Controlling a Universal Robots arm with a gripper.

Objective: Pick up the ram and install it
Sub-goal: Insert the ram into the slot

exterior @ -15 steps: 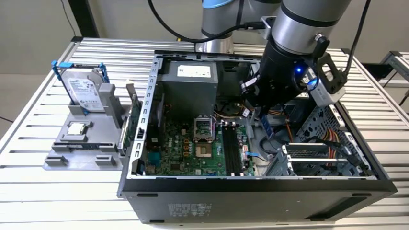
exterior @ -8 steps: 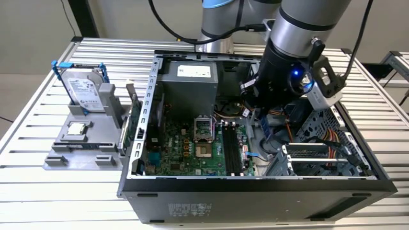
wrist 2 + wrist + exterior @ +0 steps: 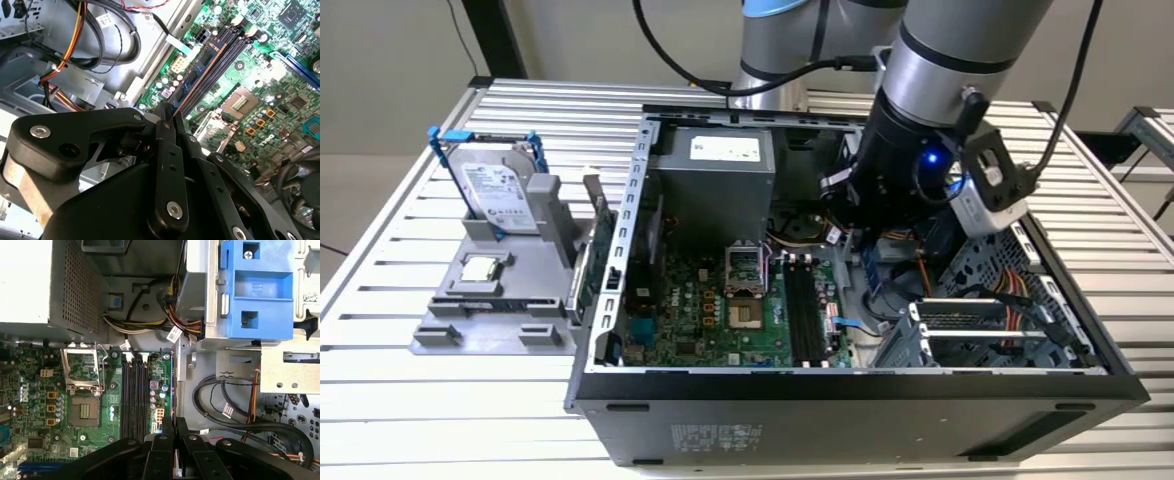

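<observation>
Beside motherboard (image 3: 260,85) slots, ram (image 3: 197,75) edge-on between jaws, gripper (image 3: 167,120) pinching its middle.

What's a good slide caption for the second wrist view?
Fingers pinch the ram edge-on beside the motherboard's black memory slots.

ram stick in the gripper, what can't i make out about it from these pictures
1. Second wrist view: the black gripper's shut fingers cover the middle of the thin blue-green ram stick.
2. Same view: whether its far end touches the long black slots cannot be told.
3. Exterior view: the arm's dark wrist blocks the grip.
</observation>
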